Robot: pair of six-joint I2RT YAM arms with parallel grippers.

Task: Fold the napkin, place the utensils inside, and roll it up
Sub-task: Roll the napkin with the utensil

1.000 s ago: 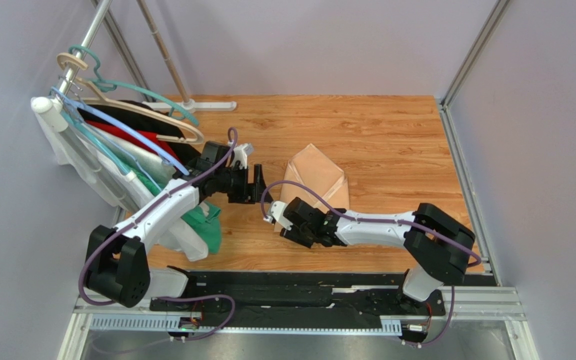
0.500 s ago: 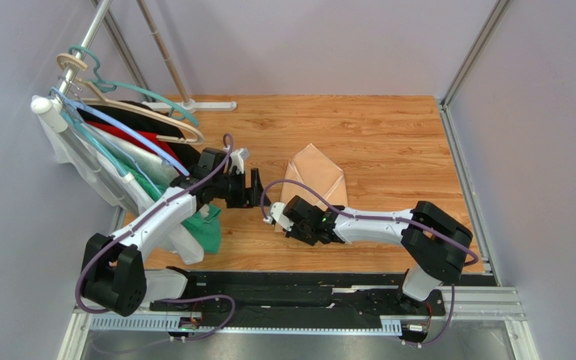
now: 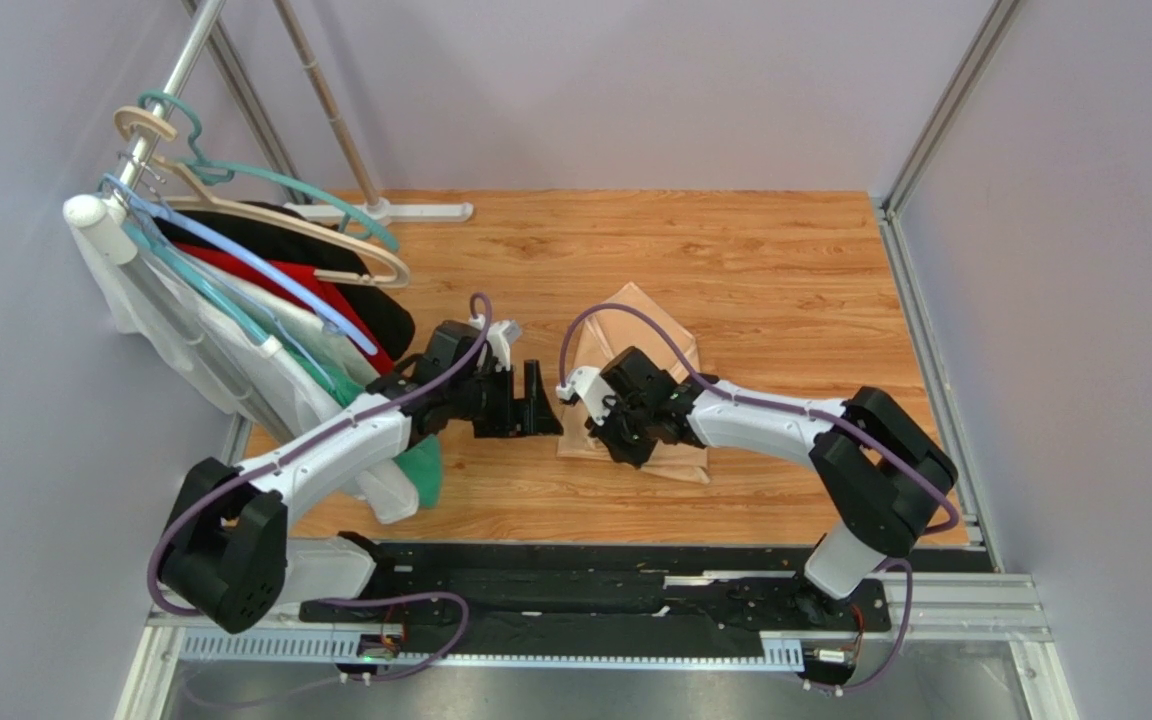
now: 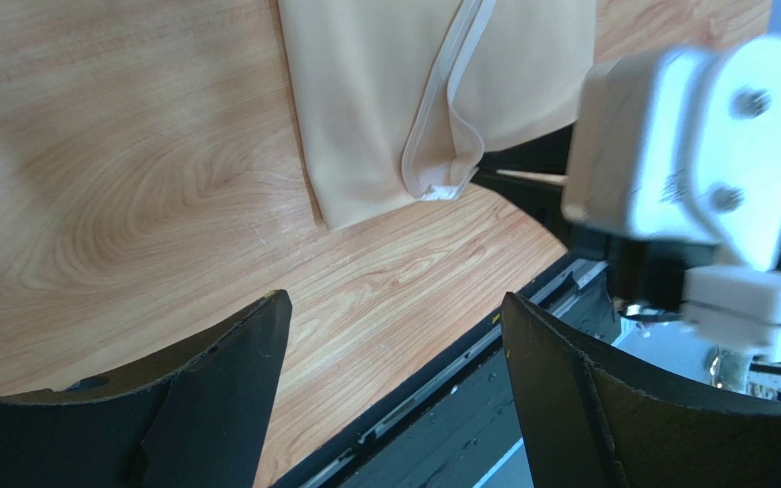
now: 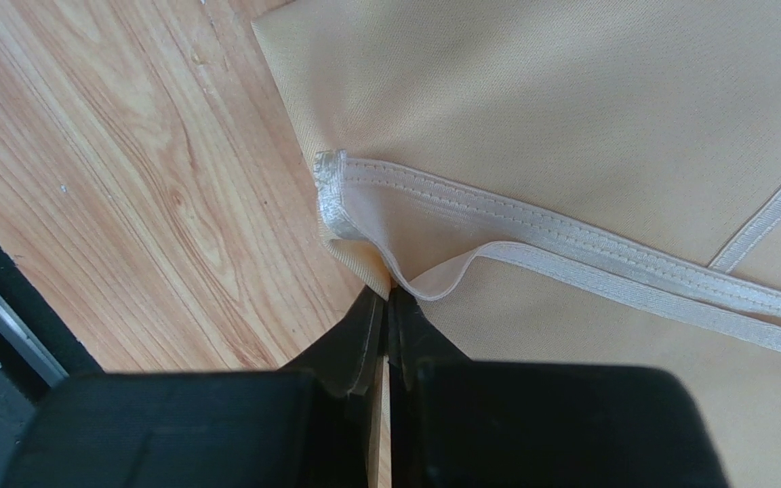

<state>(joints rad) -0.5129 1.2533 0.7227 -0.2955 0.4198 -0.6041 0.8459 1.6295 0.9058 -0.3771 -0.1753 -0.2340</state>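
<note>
The pale peach napkin (image 3: pixel 639 318) lies folded on the wooden tabletop, its white-hemmed edge facing the arms. My right gripper (image 3: pixel 602 438) is shut on the napkin (image 5: pixel 568 122); its fingertips (image 5: pixel 386 293) pinch a hemmed fold beside the corner. Just left of the cloth, my left gripper (image 3: pixel 545 405) hovers open over bare wood. In the left wrist view the napkin (image 4: pixel 384 92) lies ahead of the left gripper (image 4: pixel 395 305), apart from its wide black fingers (image 4: pixel 221 376). The utensils are out of view.
A clothes rack with hangers and white, red and black garments (image 3: pixel 237 300) fills the left side, and a green cloth (image 3: pixel 414 458) hangs by the left arm. A black rail (image 3: pixel 612 578) runs along the near edge. Grey walls close in the table (image 3: pixel 778 255).
The right gripper stayed at the napkin's near-left edge and shut on the hem. The left gripper moved right, closer to the napkin, staying open.
</note>
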